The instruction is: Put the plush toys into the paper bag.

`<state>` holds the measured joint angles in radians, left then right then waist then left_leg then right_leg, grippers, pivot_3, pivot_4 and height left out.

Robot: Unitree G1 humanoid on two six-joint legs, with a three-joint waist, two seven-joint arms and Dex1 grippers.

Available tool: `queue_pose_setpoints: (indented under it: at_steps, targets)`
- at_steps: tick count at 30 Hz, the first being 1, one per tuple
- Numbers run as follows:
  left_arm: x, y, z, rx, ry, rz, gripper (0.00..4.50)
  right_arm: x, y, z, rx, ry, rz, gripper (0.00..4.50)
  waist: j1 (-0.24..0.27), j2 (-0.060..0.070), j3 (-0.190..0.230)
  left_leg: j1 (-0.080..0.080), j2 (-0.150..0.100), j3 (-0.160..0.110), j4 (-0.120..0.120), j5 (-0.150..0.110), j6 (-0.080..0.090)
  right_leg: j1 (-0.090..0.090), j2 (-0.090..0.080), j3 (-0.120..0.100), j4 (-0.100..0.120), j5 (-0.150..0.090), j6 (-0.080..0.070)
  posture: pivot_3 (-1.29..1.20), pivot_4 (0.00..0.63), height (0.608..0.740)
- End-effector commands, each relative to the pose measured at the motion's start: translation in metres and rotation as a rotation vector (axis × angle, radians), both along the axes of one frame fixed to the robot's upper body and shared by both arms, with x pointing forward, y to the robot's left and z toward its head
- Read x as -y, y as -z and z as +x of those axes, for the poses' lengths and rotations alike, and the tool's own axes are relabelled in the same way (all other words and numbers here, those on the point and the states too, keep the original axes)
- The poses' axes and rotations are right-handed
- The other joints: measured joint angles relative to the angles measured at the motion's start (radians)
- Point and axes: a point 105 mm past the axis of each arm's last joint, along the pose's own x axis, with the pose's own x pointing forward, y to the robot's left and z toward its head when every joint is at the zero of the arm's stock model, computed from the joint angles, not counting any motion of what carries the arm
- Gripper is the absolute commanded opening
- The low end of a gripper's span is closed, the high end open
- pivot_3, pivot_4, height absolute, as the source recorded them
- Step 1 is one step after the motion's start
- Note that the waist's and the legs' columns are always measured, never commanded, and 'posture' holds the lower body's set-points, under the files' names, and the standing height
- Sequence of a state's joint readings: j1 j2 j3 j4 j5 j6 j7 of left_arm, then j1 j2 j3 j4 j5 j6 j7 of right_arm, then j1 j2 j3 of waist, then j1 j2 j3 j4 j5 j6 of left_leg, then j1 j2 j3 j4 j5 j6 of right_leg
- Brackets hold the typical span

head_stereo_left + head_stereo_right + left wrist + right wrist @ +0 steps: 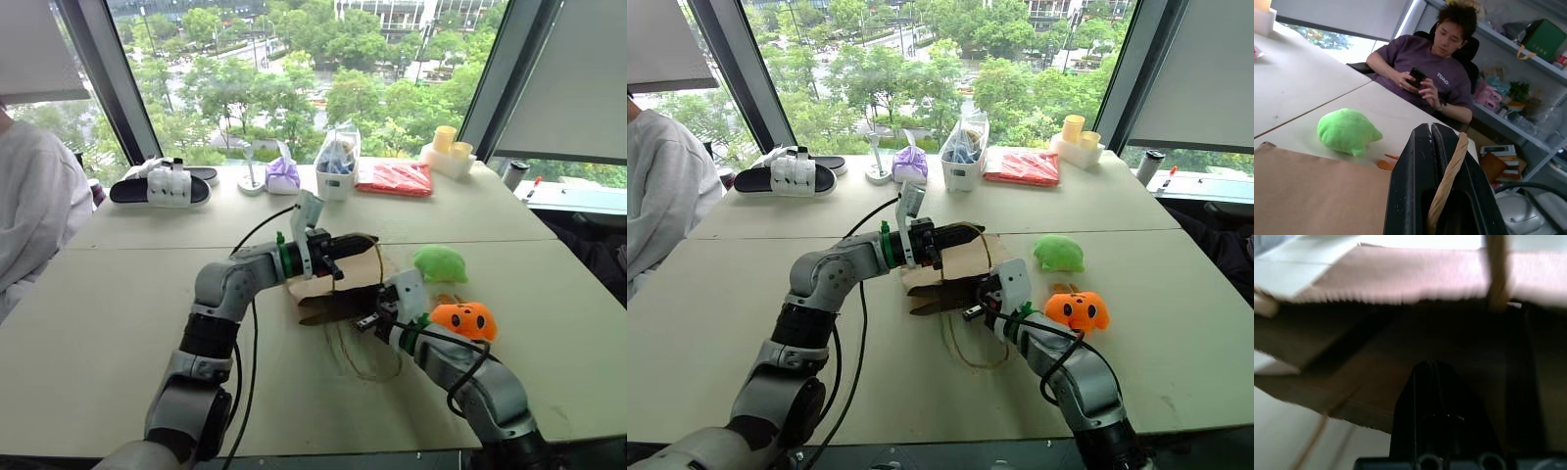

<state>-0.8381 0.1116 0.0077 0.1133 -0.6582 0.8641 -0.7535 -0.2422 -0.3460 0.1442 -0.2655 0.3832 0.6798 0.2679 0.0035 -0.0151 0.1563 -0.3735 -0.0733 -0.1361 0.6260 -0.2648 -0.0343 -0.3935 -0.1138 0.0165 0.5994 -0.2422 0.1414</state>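
Observation:
The brown paper bag (338, 286) lies at the table's middle, its top edge lifted. My left gripper (355, 242) is above it, shut on one beige rope handle (1448, 178). The other rope handle (367, 364) trails loose on the table in front of the bag. My right gripper (364, 321) is shut with nothing in it, its tip at the bag's dark open mouth (1400, 357). The light green plush toy (440, 262) sits on the table just right of the bag. The orange plush toy (464, 319) lies nearer, beside my right forearm.
Along the back of the table (118, 323) are a black-and-white slipper (162, 186), a purple pouch (282, 174), a clear plastic bag (338, 155), a red packet (394, 178) and yellow cups (446, 145). One person (29, 206) sits at the left, another (1435, 73) at the table's right end.

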Motion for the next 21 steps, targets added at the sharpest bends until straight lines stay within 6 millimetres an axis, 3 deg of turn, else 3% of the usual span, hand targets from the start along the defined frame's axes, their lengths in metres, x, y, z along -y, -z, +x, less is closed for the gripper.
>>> queue_pose_setpoints:
  at_steps: [1,9,15,21]
  targets:
    - [-0.001,-0.015,-0.006,0.034,0.0,-0.051,0.03,-0.005,0.006,0.002,0.005,-0.008,-0.035,0.0,0.0,0.0,0.0,0.0,0.0,0.0,0.0,0.0,0.0,0.0,0.0,0.0,0.0,0.0,0.0,0.0,0.15,0.74]
    - [0.002,-0.034,-0.028,0.087,0.053,-0.152,0.03,-0.001,0.033,0.008,-0.003,0.059,-0.153,0.0,-0.005,0.0,0.0,0.001,0.0,0.002,0.0,0.003,-0.006,0.001,0.0,0.0,0.0,0.0,0.0,0.0,0.15,0.74]
    - [0.0,-0.062,-0.05,0.125,0.177,-0.241,0.03,-0.009,0.039,0.005,-0.015,0.041,-0.139,0.0,-0.016,0.0,-0.001,0.001,0.0,0.001,0.0,0.003,-0.005,0.001,0.0,0.0,0.0,0.0,-0.001,0.0,0.15,0.74]
    - [-0.003,-0.076,-0.055,0.12,0.213,-0.299,0.03,-0.013,0.04,0.003,-0.022,0.031,-0.129,0.0,-0.017,0.0,-0.001,0.001,0.0,0.001,-0.001,0.003,-0.005,0.001,0.001,0.0,0.0,0.001,-0.001,0.0,0.15,0.74]
